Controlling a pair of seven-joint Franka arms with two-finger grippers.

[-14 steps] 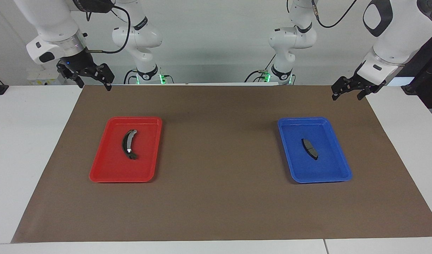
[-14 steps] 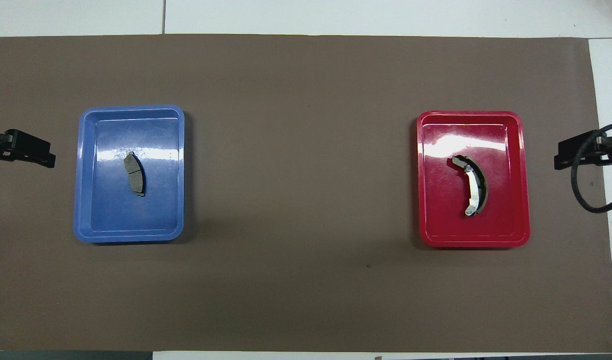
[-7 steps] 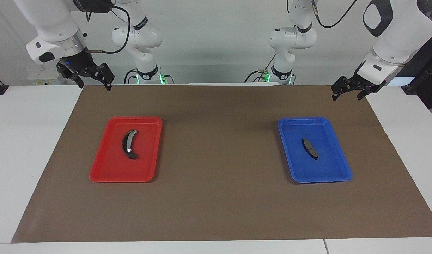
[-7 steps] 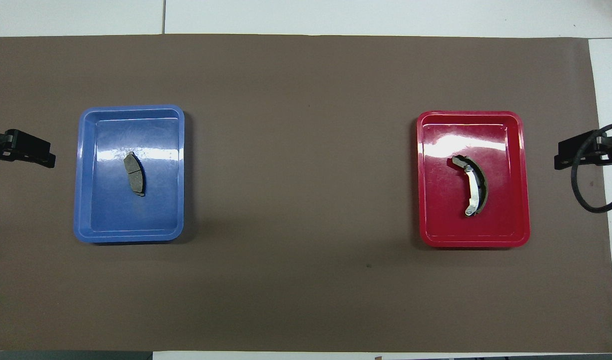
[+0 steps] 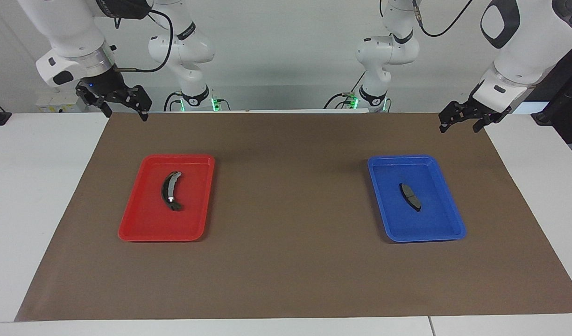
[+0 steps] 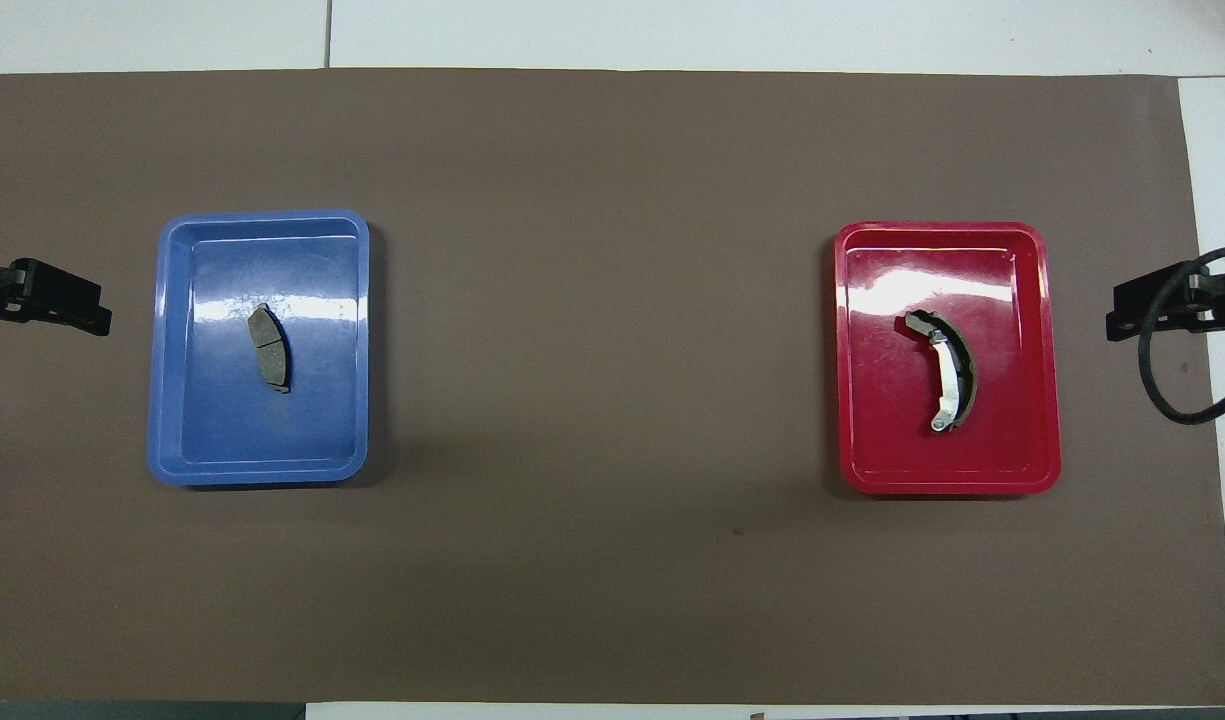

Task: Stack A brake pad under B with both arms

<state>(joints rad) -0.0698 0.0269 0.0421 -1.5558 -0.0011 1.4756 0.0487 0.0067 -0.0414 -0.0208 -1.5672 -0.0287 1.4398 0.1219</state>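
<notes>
The A brake pad (image 5: 410, 196) (image 6: 269, 347), short and dark grey, lies in the blue tray (image 5: 419, 238) (image 6: 257, 218) toward the left arm's end of the table. B (image 5: 170, 190) (image 6: 950, 372), a long crescent with a silver strip, lies in the red tray (image 5: 159, 238) (image 6: 937, 230) toward the right arm's end. My left gripper (image 5: 458, 128) (image 6: 87, 312) hangs open and empty over the mat's left edge, apart from the blue tray. Over the mat's right edge my right gripper (image 5: 127, 114) (image 6: 1132, 312) is open too and holds nothing.
A brown mat (image 5: 290, 261) (image 6: 602, 300) covers most of the white table (image 5: 38, 196). The two trays sit far apart on it, with bare mat between them. A black cable loop (image 6: 1172, 400) hangs from the right arm. Two more white arms (image 5: 187, 56) stand at the back.
The right gripper has barely moved. The left gripper, both trays and both brake pieces stay where they were.
</notes>
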